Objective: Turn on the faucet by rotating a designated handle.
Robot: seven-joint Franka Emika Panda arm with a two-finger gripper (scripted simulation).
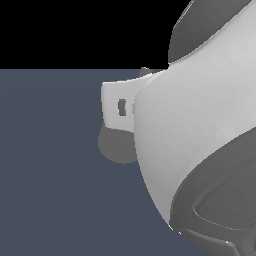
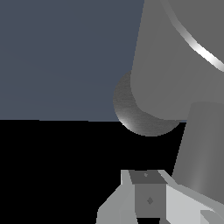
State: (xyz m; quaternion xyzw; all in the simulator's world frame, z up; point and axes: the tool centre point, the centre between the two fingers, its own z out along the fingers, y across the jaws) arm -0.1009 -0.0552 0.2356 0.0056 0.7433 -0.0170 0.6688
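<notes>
In the wrist view the faucet [image 2: 175,57] fills the upper right as a thick matte grey cylinder, with a darker rounded dome [image 2: 144,118] beneath it. A straight grey bar [image 2: 201,148], apparently the handle, runs down from the body close beside my gripper [image 2: 146,181]. The fingers look pressed together with nothing between them. Whether they touch the bar I cannot tell. In the exterior view the white arm [image 1: 200,125] hides most of the faucet. Only a round grey part [image 1: 116,147] shows below the white hand [image 1: 117,105].
A flat blue-grey floor [image 1: 50,175] spreads across the exterior view's left and lower part, with black background above it. The arm's dark grey joint [image 1: 220,210] fills the lower right of that view.
</notes>
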